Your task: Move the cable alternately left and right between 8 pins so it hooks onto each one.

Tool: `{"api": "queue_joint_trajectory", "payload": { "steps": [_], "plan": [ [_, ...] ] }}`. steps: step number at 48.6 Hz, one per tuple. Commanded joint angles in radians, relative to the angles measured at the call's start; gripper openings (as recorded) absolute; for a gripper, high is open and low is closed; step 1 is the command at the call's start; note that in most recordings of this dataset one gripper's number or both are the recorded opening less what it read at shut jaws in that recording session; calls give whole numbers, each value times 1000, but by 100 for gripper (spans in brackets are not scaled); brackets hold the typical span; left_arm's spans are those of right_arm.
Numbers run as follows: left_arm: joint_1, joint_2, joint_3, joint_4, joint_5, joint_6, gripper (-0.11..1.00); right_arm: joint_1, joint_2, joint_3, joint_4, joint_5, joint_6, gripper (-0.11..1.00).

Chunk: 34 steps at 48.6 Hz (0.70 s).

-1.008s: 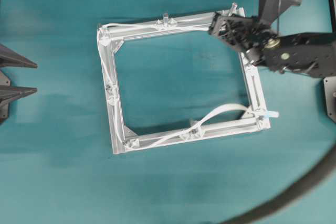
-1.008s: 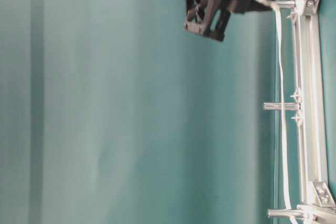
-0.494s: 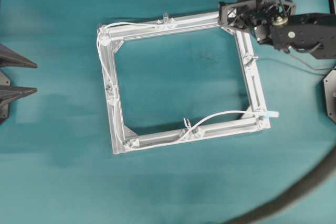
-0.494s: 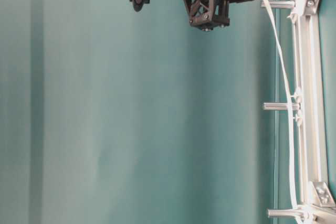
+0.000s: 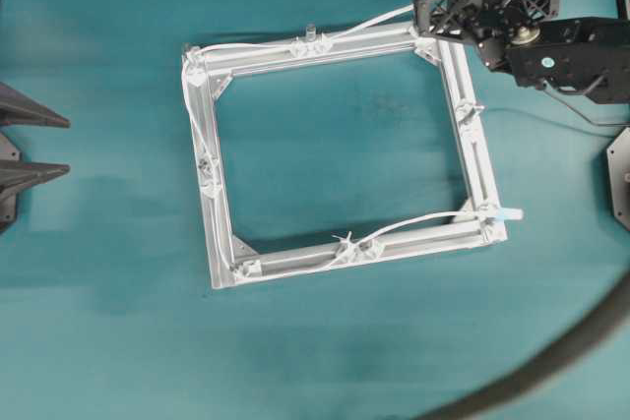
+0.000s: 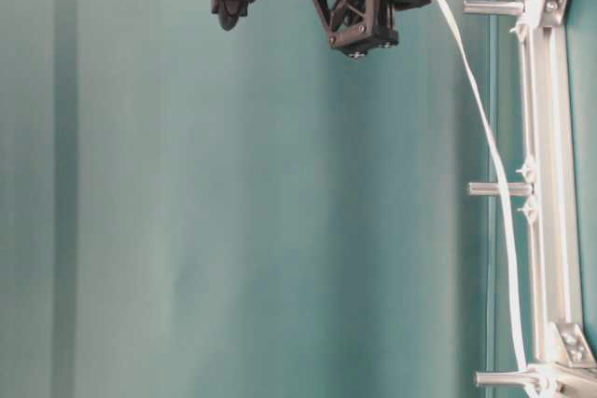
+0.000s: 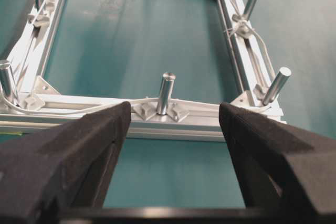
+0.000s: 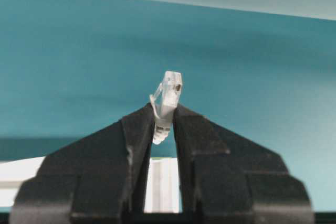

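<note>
White cable (image 6: 485, 128) runs up from the frame (image 5: 472, 145) into the right pincer (image 8: 165, 124), clamped at its clear plug (image 8: 169, 95); left pincer (image 7: 170, 124) gapes wide.

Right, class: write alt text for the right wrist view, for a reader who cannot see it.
The right gripper, its two black fingers closed, pinches the cable by its small clear plug, which sticks up between the fingertips. Behind it lies a blurred teal surface, with a bit of pale frame showing low between the fingers.
</note>
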Motion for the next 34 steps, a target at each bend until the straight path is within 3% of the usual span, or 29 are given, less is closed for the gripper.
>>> {"api": "queue_joint_trajectory", "payload": {
  "steps": [1, 8, 19, 25, 34],
  "plan": [
    [-2, 14, -21, 3, -5, -5, 76, -31, -20, 11, -14, -8, 29, 15],
    [-2, 15, -21, 5, -5, -5, 76, -55, -18, 52, -38, -75, 130, 15],
    [-2, 14, -21, 3, -5, -5, 76, -57, -18, 126, -38, -192, 301, 15],
    [0, 14, -21, 5, -5, -5, 76, -49, -20, 150, -38, -245, 345, 15],
    [-2, 14, -21, 5, -5, -5, 76, 0, -20, 106, -6, -244, 376, 14]
  ]
}}
